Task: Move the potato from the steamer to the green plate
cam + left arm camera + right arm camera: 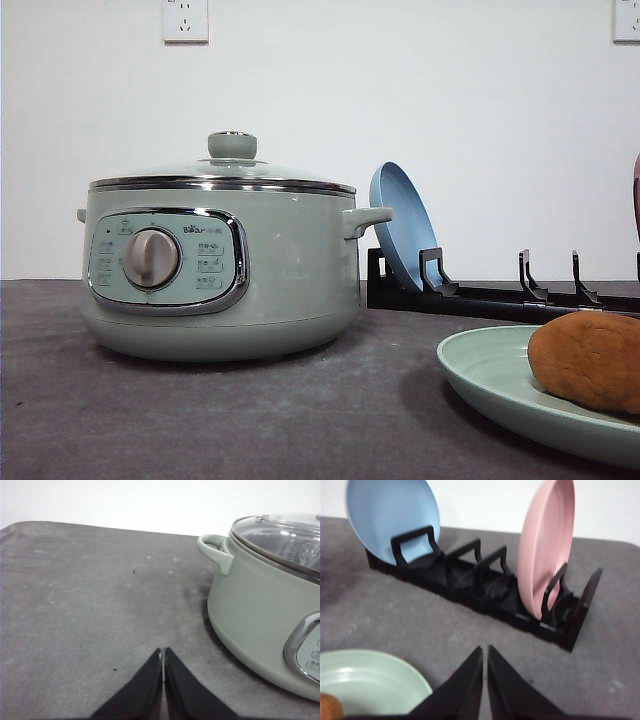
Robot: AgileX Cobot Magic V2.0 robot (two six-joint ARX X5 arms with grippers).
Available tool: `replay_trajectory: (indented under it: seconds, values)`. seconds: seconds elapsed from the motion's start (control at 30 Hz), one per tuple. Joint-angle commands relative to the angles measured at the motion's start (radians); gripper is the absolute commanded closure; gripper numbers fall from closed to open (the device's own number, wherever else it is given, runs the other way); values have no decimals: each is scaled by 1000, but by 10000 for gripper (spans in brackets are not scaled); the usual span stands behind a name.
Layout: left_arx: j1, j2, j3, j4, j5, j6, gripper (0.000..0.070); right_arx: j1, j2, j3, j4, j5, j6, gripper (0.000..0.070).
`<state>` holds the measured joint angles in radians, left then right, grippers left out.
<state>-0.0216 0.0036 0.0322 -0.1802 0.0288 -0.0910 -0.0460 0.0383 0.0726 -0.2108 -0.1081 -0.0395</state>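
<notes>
Both grippers are pressed together, empty: left (163, 672) beside the steamer (265, 615), right (485, 672) near the plate (365, 680) holding the potato (329, 707).

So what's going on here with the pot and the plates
Nothing is being handled right now. The potato already lies on the green plate, and the steamer sits on the table with its glass lid on. Both arms are off the objects: the left pincer is shut and empty over bare table beside the steamer, and the right pincer is shut and empty near the plate's edge, facing the black rack that holds a blue plate and a pink plate.
</notes>
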Motion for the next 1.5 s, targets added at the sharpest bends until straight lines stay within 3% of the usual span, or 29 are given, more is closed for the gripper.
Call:
replay_trajectory:
  seconds: [0.0, 0.23, 0.43, 1.47]
  values:
    - [2, 0, -20, -7, -2, 11, 700, 0, -16, -13, 16, 3, -3, 696]
    - [2, 0, -20, -7, -2, 11, 700, 5, -35, -60, 33, 5, 48, 696]
    - [2, 0, -20, -7, -2, 11, 700, 4, -35, -61, 37, 37, 47, 696]
    - [2, 0, -20, -7, -2, 11, 700, 4, -35, -60, 57, 37, 47, 696]
